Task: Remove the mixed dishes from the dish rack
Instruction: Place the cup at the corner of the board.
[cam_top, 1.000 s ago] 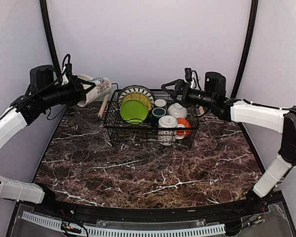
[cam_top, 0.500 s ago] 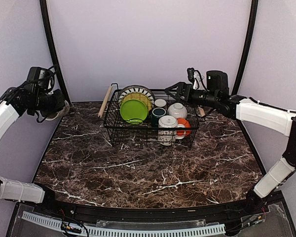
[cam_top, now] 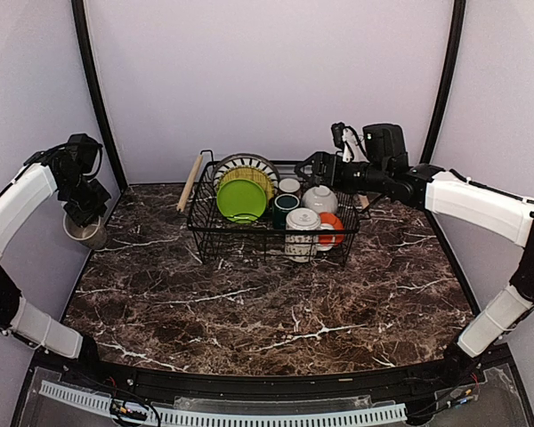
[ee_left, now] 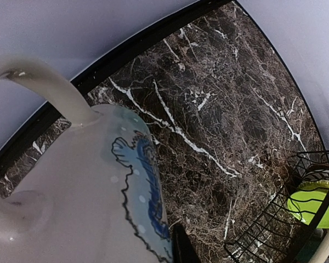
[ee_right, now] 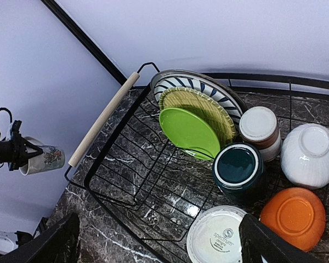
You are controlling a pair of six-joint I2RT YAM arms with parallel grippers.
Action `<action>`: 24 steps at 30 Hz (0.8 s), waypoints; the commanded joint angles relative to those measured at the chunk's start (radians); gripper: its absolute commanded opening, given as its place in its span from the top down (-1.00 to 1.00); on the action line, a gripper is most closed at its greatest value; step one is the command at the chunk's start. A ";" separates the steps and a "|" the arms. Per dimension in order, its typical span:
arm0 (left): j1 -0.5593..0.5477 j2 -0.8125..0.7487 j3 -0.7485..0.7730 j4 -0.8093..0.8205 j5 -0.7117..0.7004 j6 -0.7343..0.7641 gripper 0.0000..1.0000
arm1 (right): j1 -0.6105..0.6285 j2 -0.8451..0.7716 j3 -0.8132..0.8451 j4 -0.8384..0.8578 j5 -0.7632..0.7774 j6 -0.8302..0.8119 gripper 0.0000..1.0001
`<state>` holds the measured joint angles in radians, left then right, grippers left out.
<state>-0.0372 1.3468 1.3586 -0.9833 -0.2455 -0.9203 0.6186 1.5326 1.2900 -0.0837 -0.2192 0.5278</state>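
My left gripper [cam_top: 83,206] is shut on a pale patterned mug [cam_top: 87,231], low at the table's far-left edge; the mug fills the left wrist view [ee_left: 71,186] and shows small in the right wrist view [ee_right: 41,159]. The black wire dish rack [cam_top: 205,233] holds a lime-green plate [ee_right: 189,131], a yellow plate [ee_right: 219,109], a grey patterned plate [ee_right: 181,82], a dark green mug [ee_right: 237,167], a white bowl [ee_right: 310,153], an orange bowl [ee_right: 293,216] and an upturned pale mug [ee_right: 216,238]. My right gripper [cam_top: 316,167] is open and empty above the rack's back right.
The rack's left wooden handle [ee_right: 102,120] lies along its short side. A small white-based cup [ee_right: 259,125] stands behind the green mug. Dark marble table [cam_top: 267,302] runs from the rack toward me. Black frame posts [cam_top: 93,80] rise at the back corners.
My left arm has swung the mug from beside the rack's left handle out and down to the table's far-left edge. My right gripper has shifted slightly above the rack.
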 commanded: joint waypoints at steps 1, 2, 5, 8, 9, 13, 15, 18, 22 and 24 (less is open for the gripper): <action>0.033 0.023 0.025 0.055 0.049 -0.124 0.99 | 0.011 -0.019 0.034 -0.051 0.064 -0.036 -0.97; 0.048 0.046 0.026 0.060 0.053 -0.139 0.99 | 0.011 -0.021 0.031 -0.053 0.072 -0.039 -0.97; 0.079 0.097 0.053 0.058 0.044 -0.164 0.99 | 0.013 -0.026 0.028 -0.062 0.086 -0.046 -0.97; 0.105 0.162 0.067 0.072 0.053 -0.182 0.99 | 0.013 -0.026 0.028 -0.069 0.097 -0.048 -0.97; 0.124 0.176 0.070 0.072 0.063 -0.187 0.99 | 0.013 -0.025 0.028 -0.070 0.098 -0.048 -0.97; 0.154 0.278 0.102 0.065 0.082 -0.210 0.99 | 0.015 -0.021 0.029 -0.071 0.102 -0.047 -0.97; 0.159 0.308 0.124 0.066 0.081 -0.222 0.99 | 0.016 -0.018 0.029 -0.071 0.105 -0.048 -0.97; 0.166 0.347 0.146 0.080 0.096 -0.249 0.99 | 0.018 -0.009 0.031 -0.071 0.108 -0.046 -0.97; 0.172 0.414 0.189 0.090 0.133 -0.261 0.99 | 0.021 0.005 0.041 -0.076 0.103 -0.045 -0.97; 0.179 0.450 0.217 0.081 0.141 -0.272 0.99 | 0.024 0.007 0.042 -0.077 0.105 -0.043 -0.97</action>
<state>0.1291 1.7748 1.4979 -0.9108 -0.1081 -1.1477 0.6296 1.5318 1.2987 -0.1619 -0.1295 0.4904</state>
